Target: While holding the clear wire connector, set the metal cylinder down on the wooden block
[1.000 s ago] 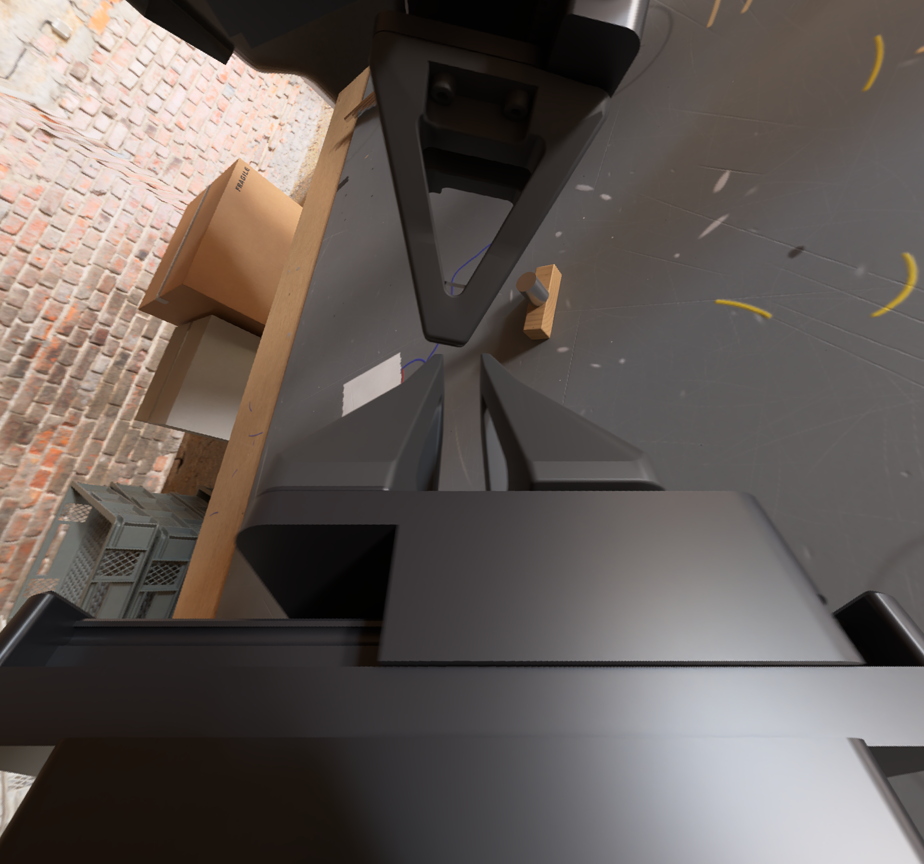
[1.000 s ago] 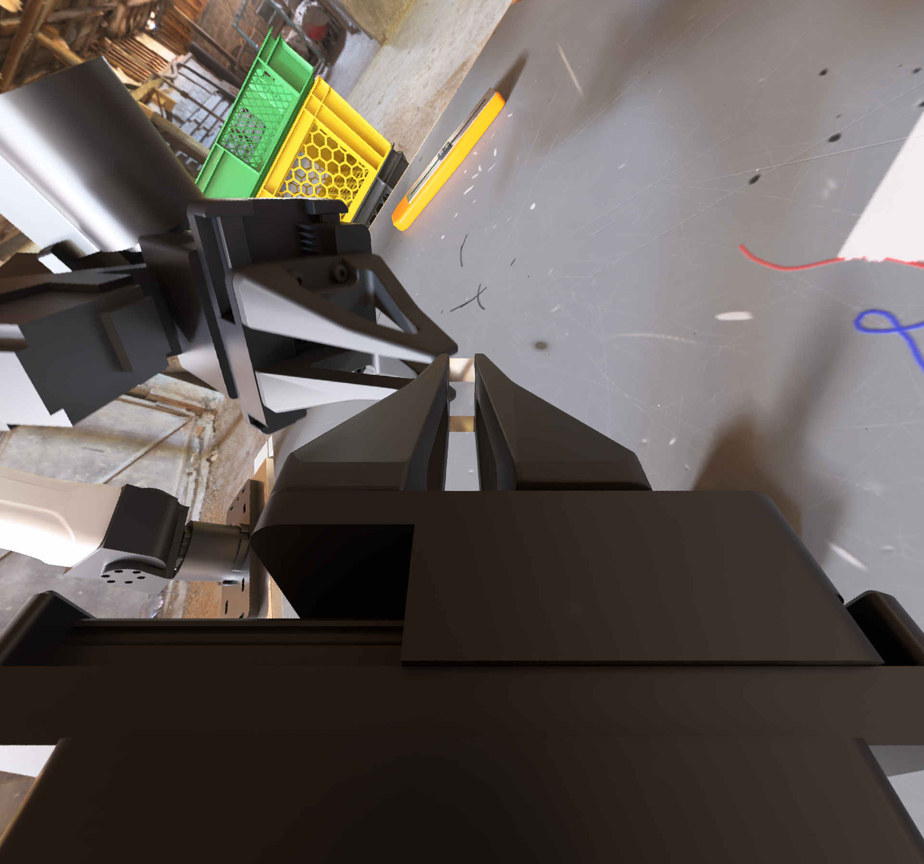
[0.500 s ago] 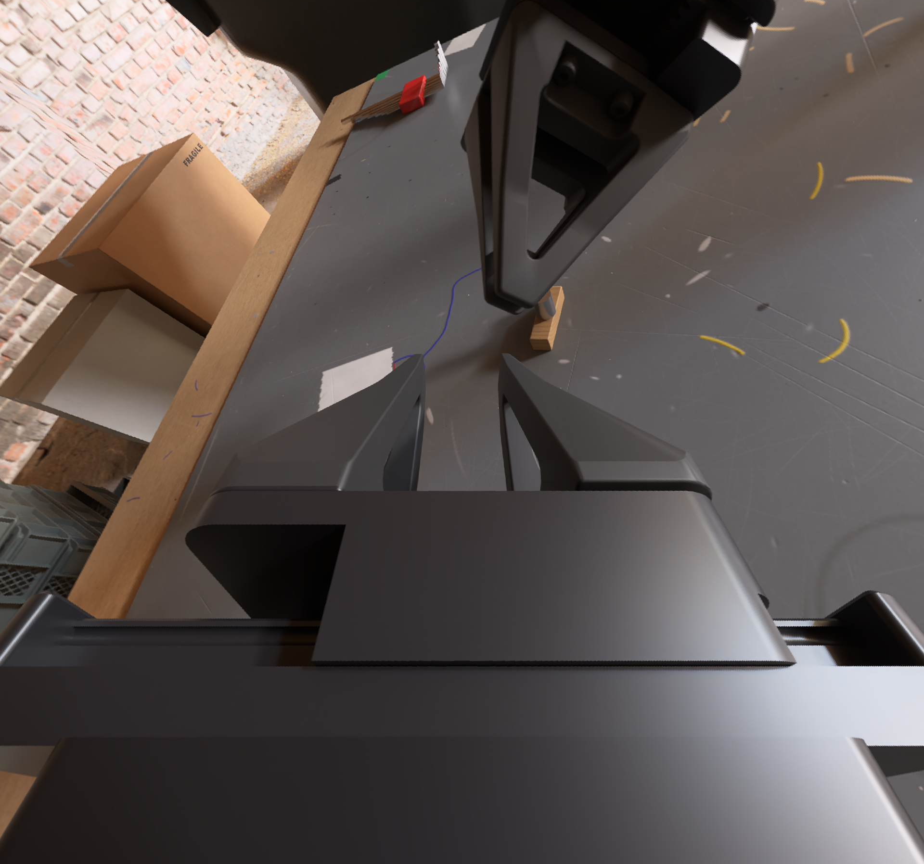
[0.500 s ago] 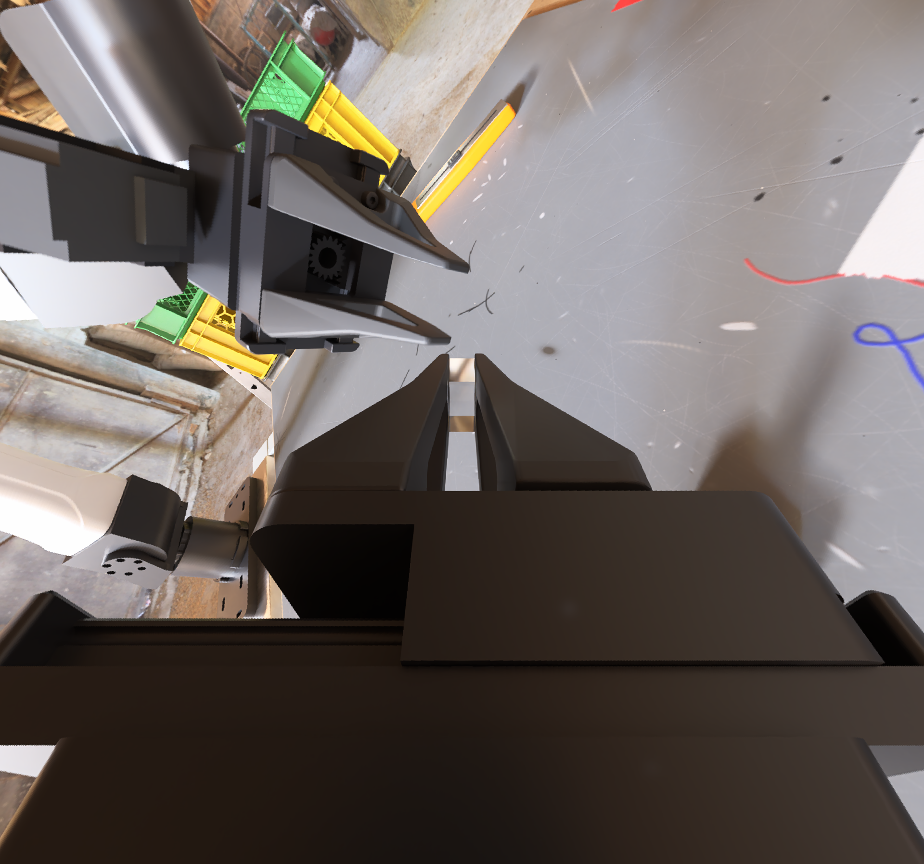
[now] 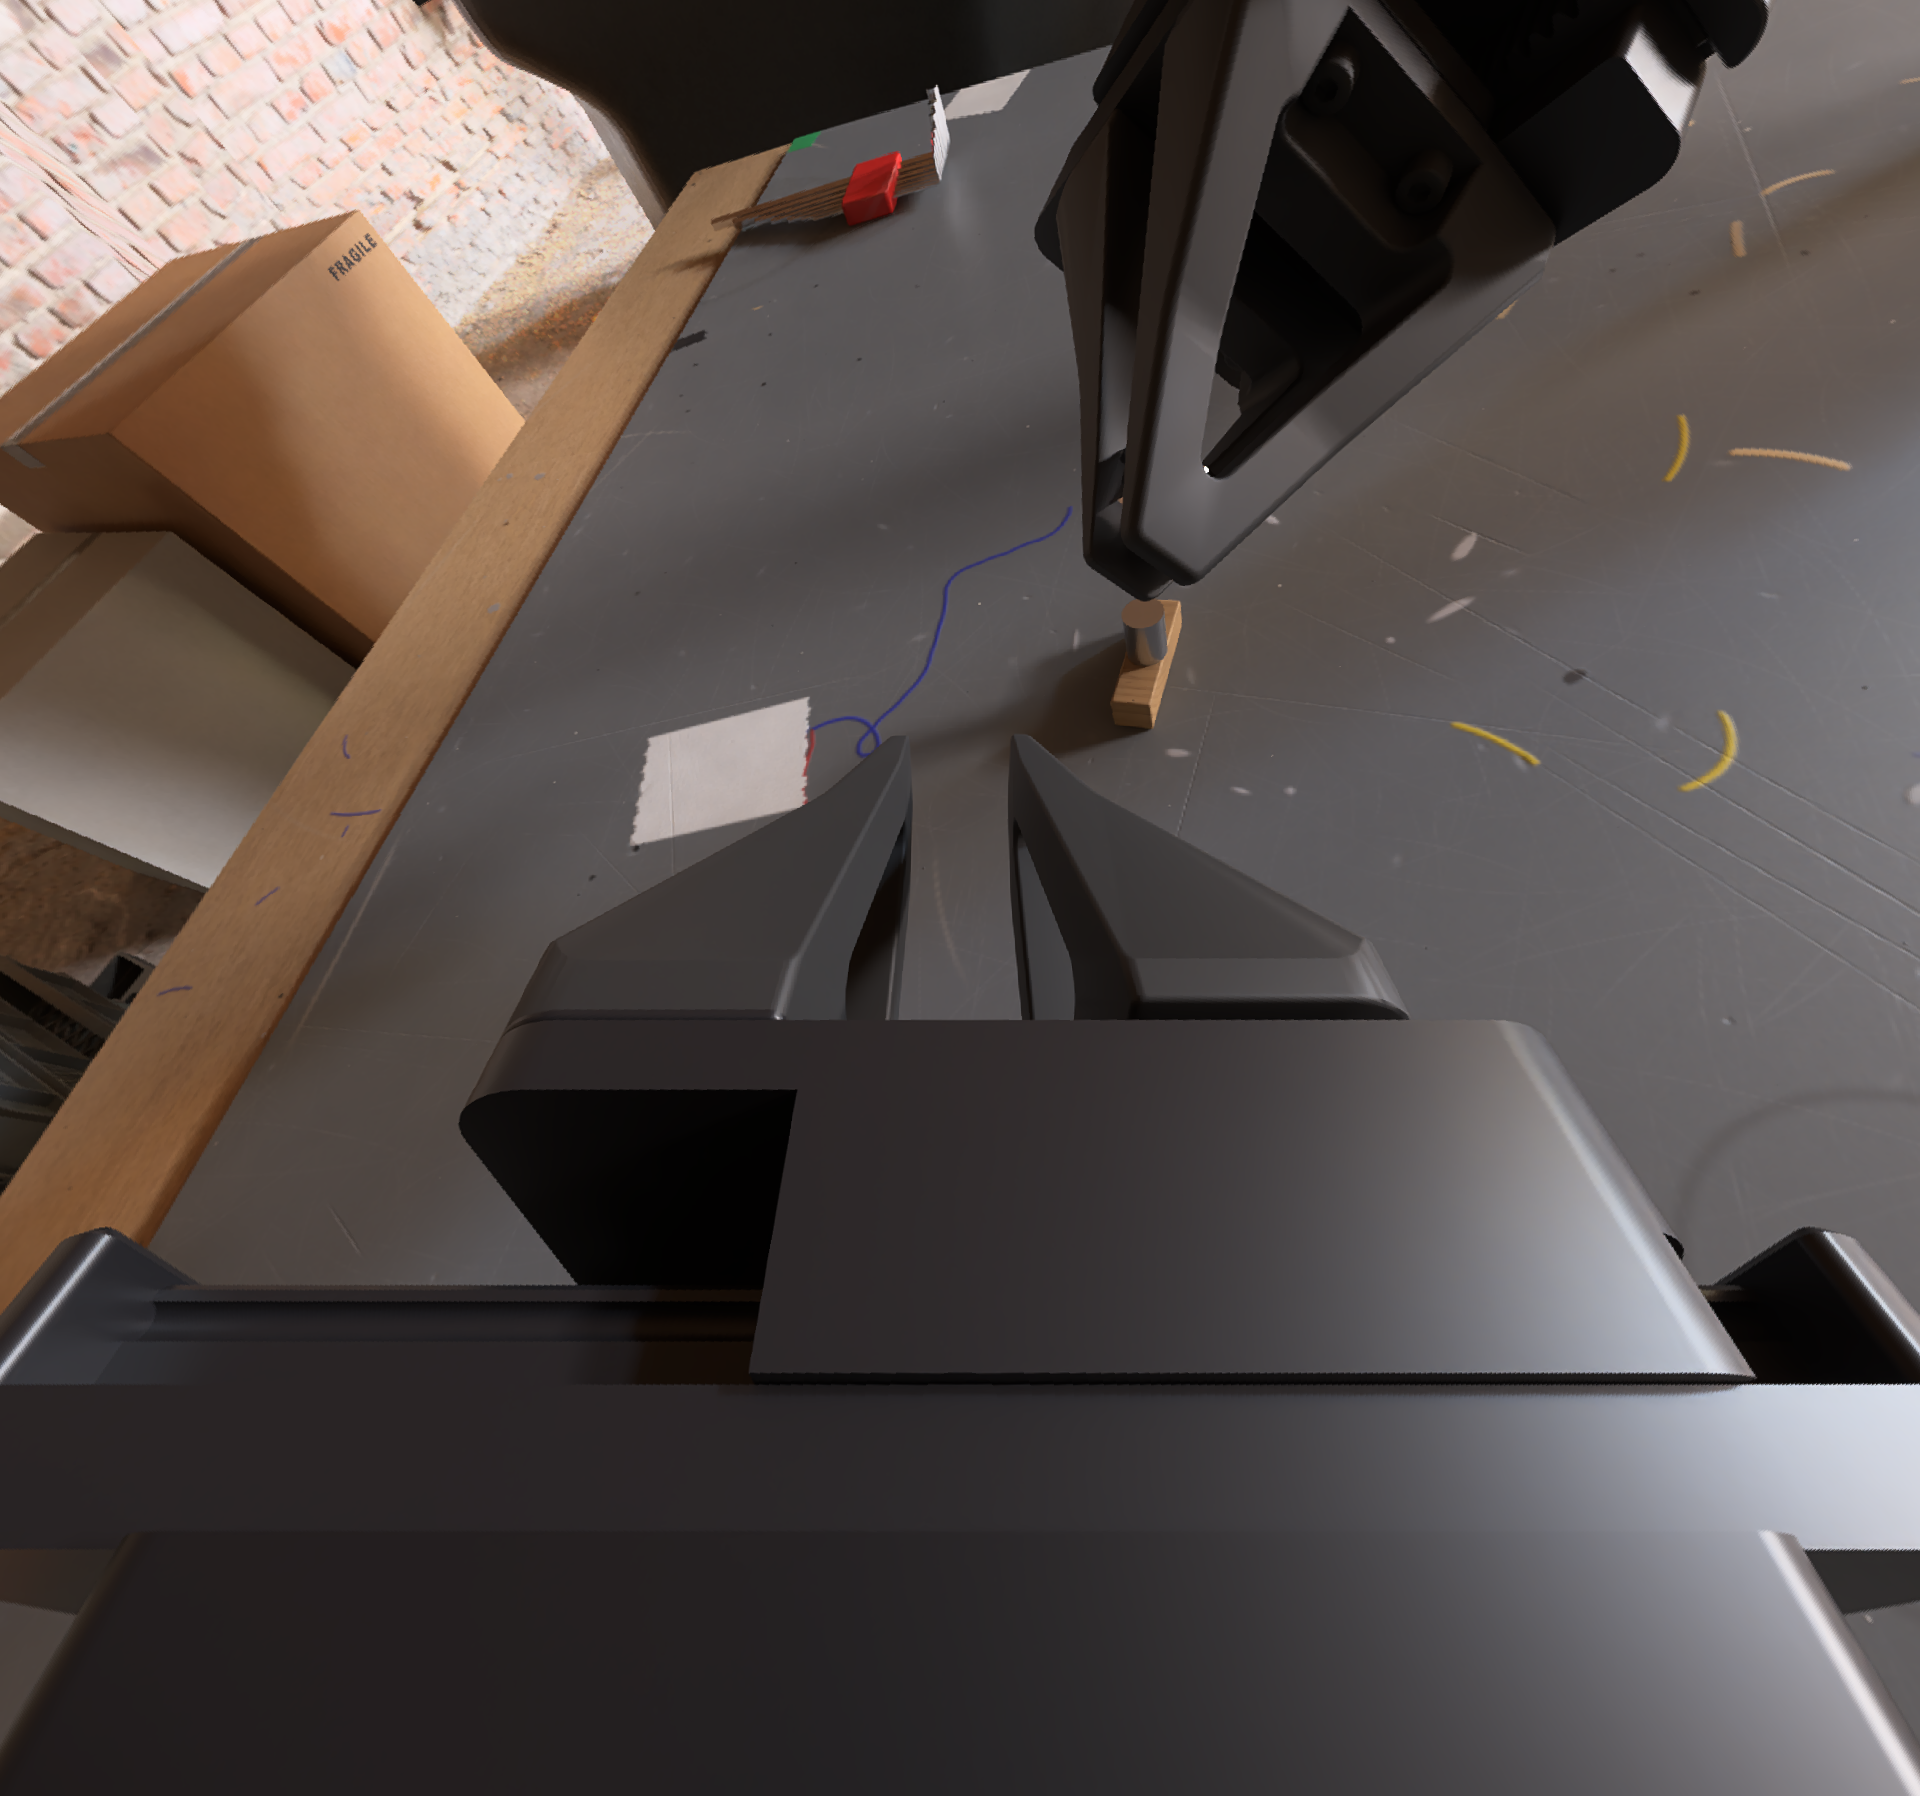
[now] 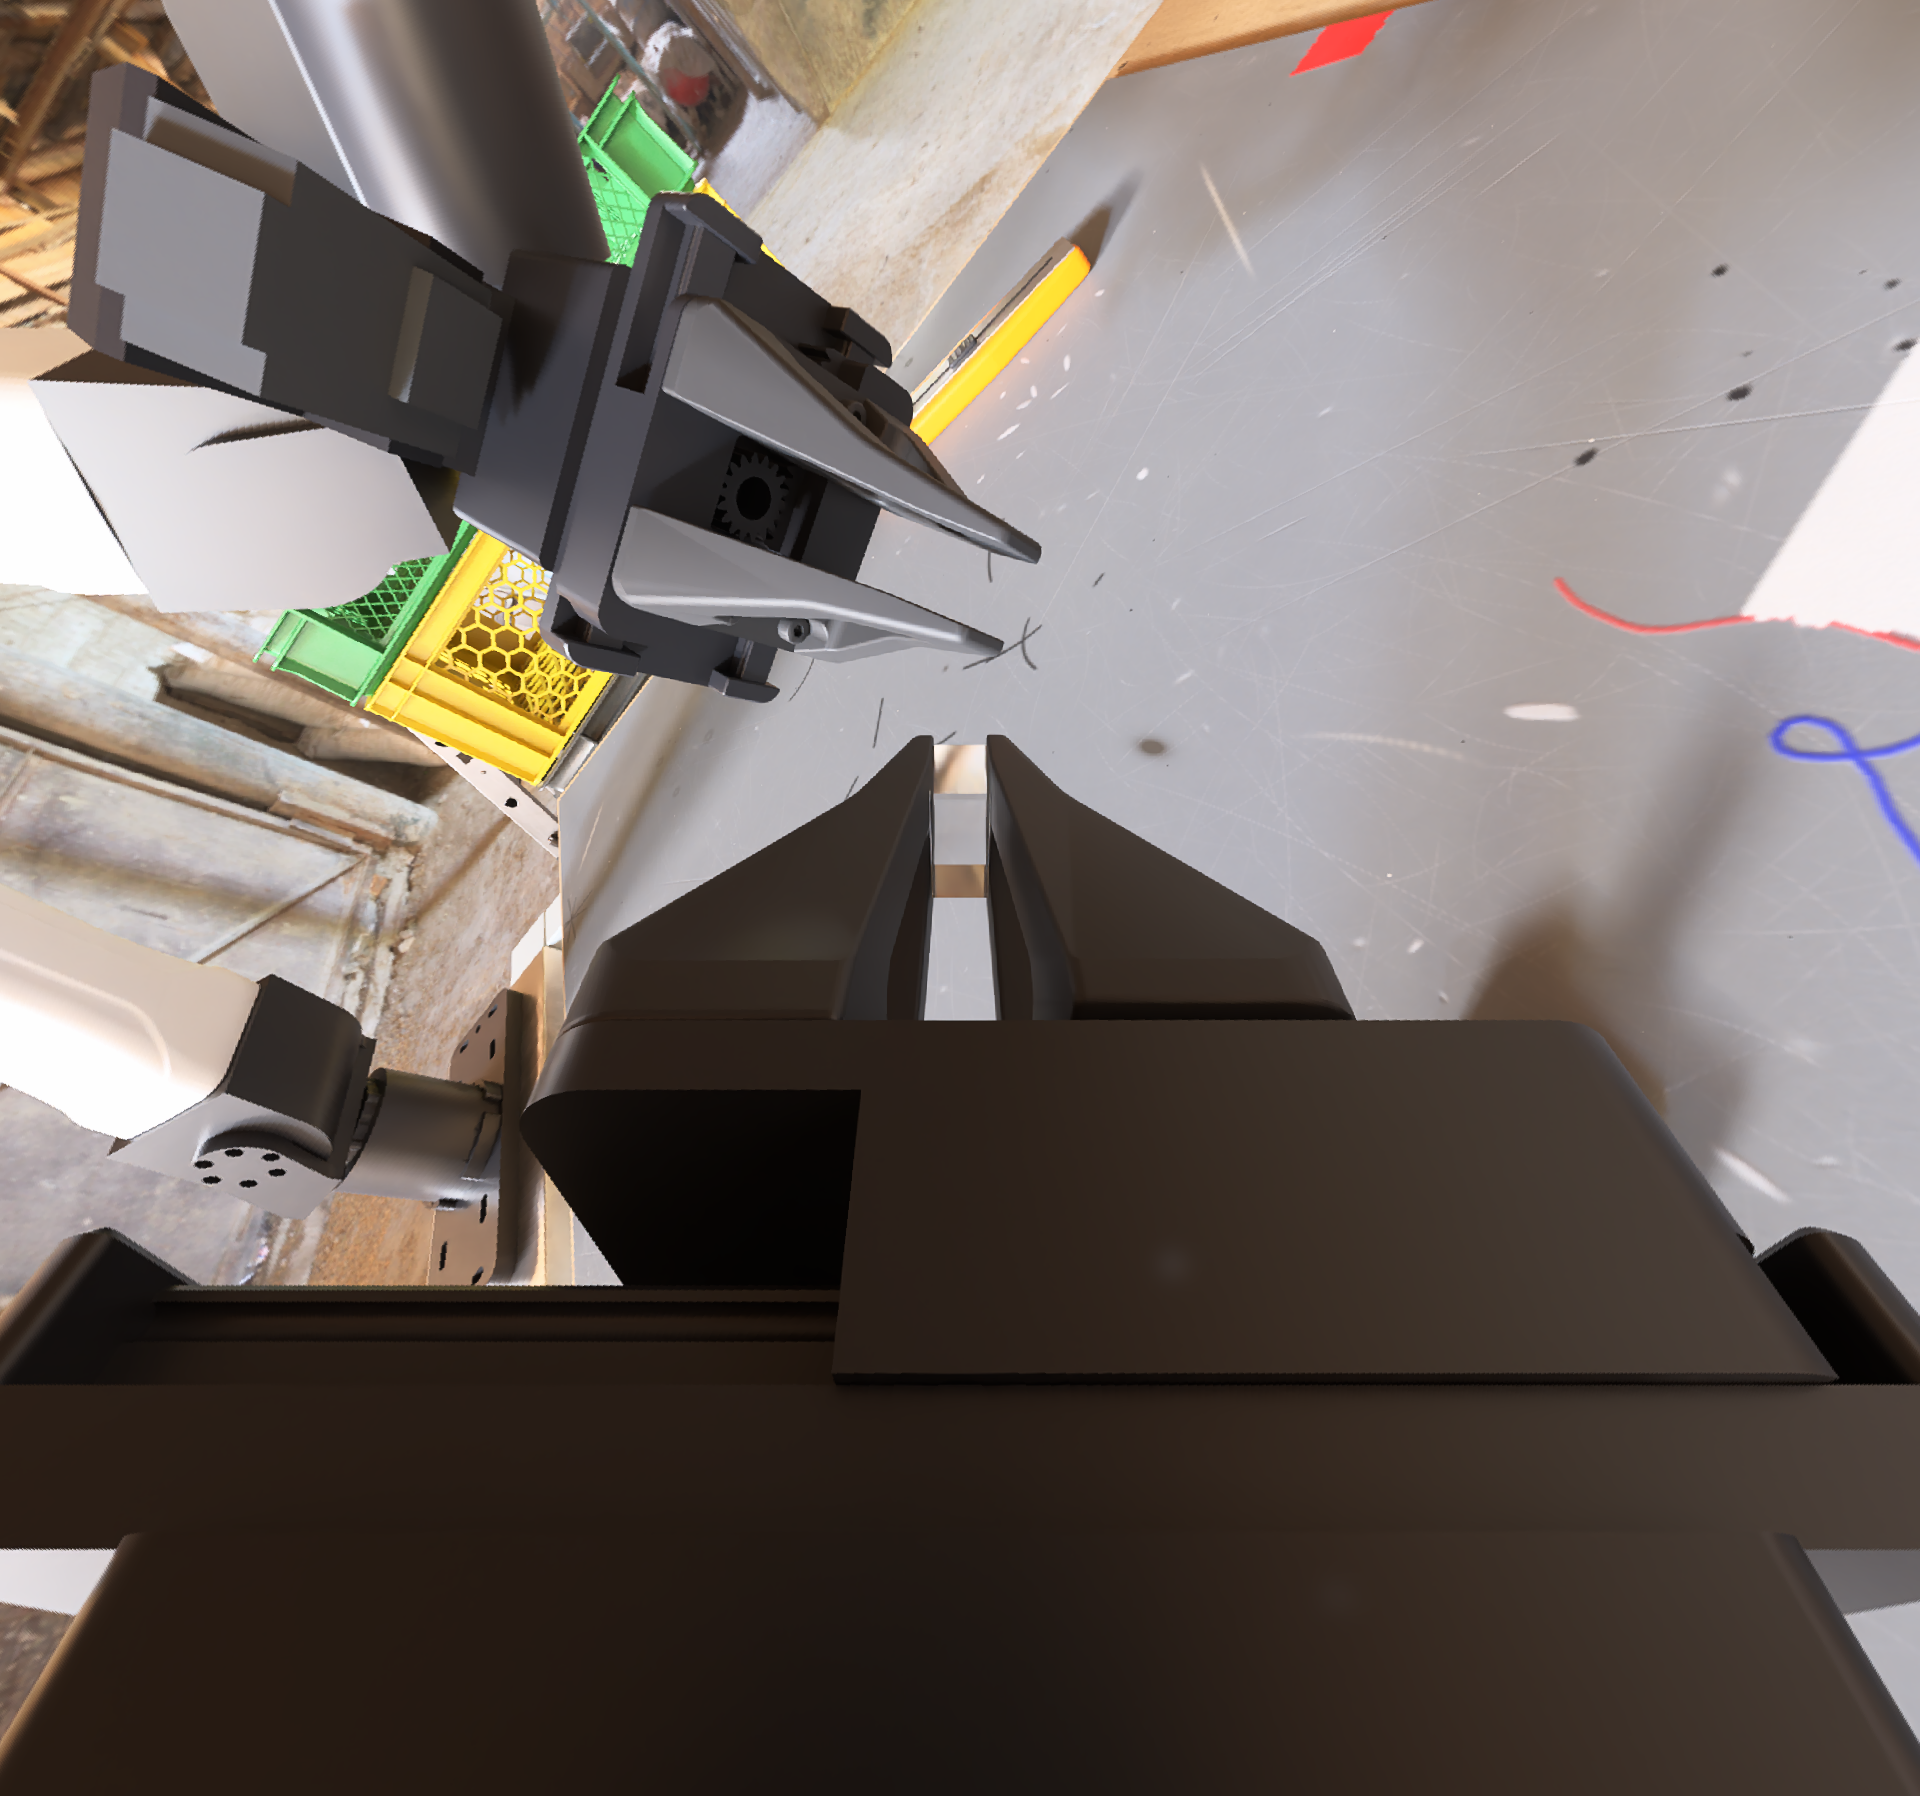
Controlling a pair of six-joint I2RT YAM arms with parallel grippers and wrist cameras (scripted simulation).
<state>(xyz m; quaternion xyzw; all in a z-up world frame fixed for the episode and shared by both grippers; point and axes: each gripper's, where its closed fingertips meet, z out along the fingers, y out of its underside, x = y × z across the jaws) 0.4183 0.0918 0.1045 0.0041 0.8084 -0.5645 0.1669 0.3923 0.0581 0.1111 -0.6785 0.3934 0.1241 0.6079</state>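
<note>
The metal cylinder [image 5: 1145,640] stands on the wooden block [image 5: 1143,697] on the grey table, with nothing gripping it. My left gripper [image 5: 961,749] is open and empty, back from the block and above the table; it also shows in the right wrist view [image 6: 1018,598] with its fingers apart. My right gripper [image 6: 958,749] is shut on the clear wire connector [image 6: 958,827], a pale piece with tan bands between its fingers. In the left wrist view the right gripper [image 5: 1138,583] hangs just above the cylinder's top. The block is hidden in the right wrist view.
A white paper patch [image 5: 722,770], a blue wire [image 5: 940,624] and a red piece on wooden sticks [image 5: 871,186] lie left of the block. The table's wooden edge [image 5: 416,707] and cardboard boxes [image 5: 260,396] are farther left. A yellow tool [image 6: 1003,344] and crates [image 6: 499,645] lie beyond the left gripper.
My left gripper has drawn back from the right gripper and the block; its jaws widened, then narrowed a little. The right gripper has barely moved and keeps its hold.
</note>
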